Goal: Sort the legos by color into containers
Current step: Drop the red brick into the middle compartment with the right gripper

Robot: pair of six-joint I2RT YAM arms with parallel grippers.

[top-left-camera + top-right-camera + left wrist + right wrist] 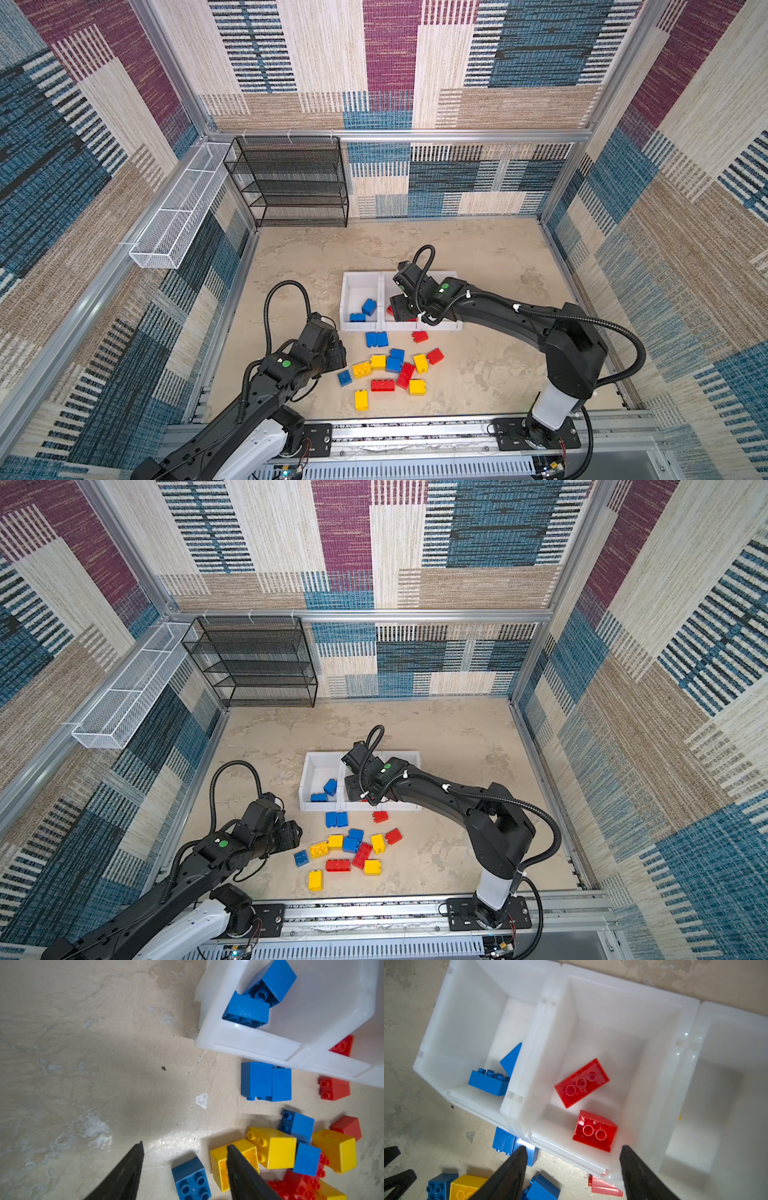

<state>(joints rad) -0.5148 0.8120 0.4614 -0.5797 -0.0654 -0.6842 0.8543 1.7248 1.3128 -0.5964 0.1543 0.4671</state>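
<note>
The right gripper (574, 1147), jaws apart and empty over the middle container (623, 1001) at frame centre where two red legos (581, 1083) lie, should rise straight clear of the rim (left gripper (185, 1144), jaws likewise apart, hovers by the loose pile (405, 375) at lower centre) before swinging away.
</note>
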